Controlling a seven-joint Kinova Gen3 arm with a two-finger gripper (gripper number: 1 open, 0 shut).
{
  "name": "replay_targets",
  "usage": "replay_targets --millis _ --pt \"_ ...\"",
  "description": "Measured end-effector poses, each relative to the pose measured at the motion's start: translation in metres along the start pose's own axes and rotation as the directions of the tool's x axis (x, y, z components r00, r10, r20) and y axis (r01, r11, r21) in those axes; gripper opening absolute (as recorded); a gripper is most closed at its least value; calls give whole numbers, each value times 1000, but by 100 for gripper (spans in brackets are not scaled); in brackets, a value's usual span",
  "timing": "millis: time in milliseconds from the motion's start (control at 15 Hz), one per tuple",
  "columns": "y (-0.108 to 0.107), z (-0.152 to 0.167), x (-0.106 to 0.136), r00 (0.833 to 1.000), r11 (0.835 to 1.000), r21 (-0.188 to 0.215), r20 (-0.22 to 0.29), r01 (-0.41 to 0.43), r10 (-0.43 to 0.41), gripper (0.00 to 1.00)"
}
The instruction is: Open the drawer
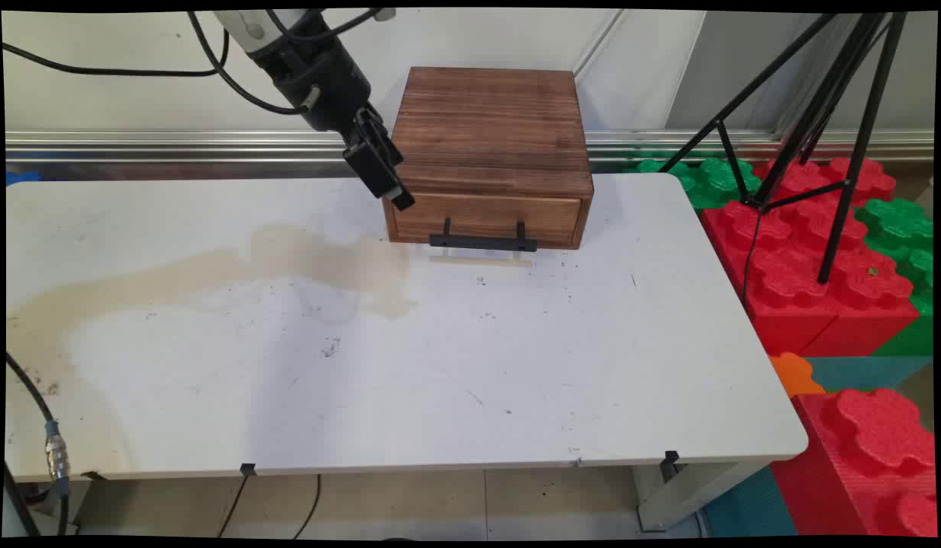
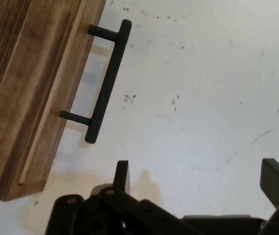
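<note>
Hovering wide open, the claw [image 1: 390, 186] holds nothing beside the closed wooden drawer box [image 1: 491, 152].

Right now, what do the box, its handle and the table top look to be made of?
Box: wood, stained dark brown, matte; grain lines run across top and drawer front. Handle: a matte black bar on two posts, probably painted metal, though plastic is possible. Table: smooth white laminate or coated board, scuffed, with the arm's tan shadow on it.

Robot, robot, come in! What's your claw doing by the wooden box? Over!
Gripper open, holding nothing, above the table by the wooden box's front left corner. Drawer shut, black handle untouched. Nothing between gripper and handle.
</note>
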Motion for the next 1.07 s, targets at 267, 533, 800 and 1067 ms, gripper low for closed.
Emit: replay_targets --millis 267,533,800,1067 --pt "-2 14 4 999 999 1 12 -32 32 100" --pt "-4 35 13 998 998 9 19 -62 62 100" --pt "-5 56 23 996 996 15 22 -82 82 100" --pt "-6 78 30 994 994 19 32 -107 106 100"
